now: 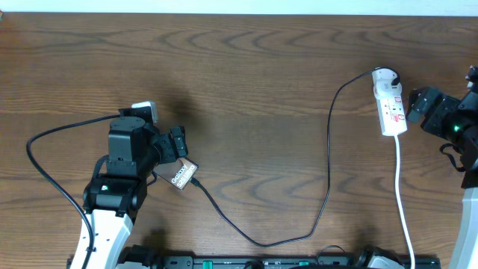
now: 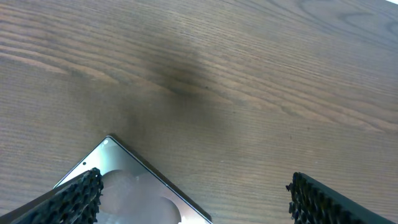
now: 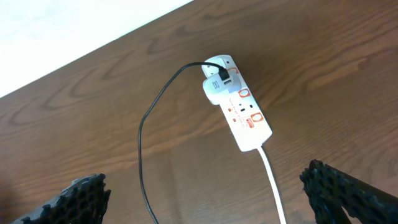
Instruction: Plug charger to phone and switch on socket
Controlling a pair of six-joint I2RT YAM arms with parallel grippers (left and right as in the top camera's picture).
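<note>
We see the left gripper (image 2: 194, 180) wide open, holding nothing. It hangs over the phone (image 1: 183, 178), and 1 finger (image 2: 71, 199) overlaps the phone's corner in the left wrist view. The phone lies flat on the table (image 1: 246, 60), lower left, just by the left arm. The right gripper (image 3: 205, 177) is also fully open with nothing in it, just right of the socket (image 1: 391, 101) and apart from it. The socket lies at the table's right side, its white cord (image 1: 403, 194) trailing to the near edge. The charger (image 1: 326, 149) is plugged into the socket's far end; the cable loops down and left, and the tip meets the phone's right edge. We can't tell if it's seated, or how the red-marked switches (image 3: 244, 93) are set.
</note>
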